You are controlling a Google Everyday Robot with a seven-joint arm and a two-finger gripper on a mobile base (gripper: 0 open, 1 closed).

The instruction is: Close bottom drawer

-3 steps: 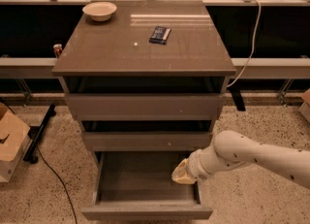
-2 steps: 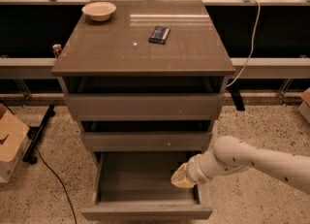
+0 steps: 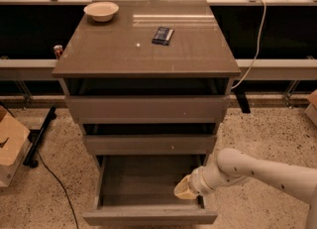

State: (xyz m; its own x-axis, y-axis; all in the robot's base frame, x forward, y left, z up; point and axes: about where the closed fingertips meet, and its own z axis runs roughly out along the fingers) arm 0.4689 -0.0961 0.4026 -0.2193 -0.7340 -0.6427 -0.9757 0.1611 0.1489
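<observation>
So the bottom drawer point(image 3: 148, 217) is pulled well out of the table point(image 3: 188, 49), with its flat front nearest the camera and the open grey box behind it. The two drawers above are only slightly out. The claw point(image 3: 187, 188) is on the right side of that open box, low over the floor of the drawer and just behind the front panel, with the arm point(image 3: 257, 171) coming in from the right. The claw is closed. What matters here is that the front panel lies on the camera side of the claw, while the drawer has to travel the other way, back into the table. The front runs side to side and the slide goes straight away from the camera. As I read it, the claw is on the wrong side of the panel to push it. It'd probably have to lift out over the front edge and come around to the outer face, ideally nearer the middle than the right end so the drawer doesn't skew.
</observation>
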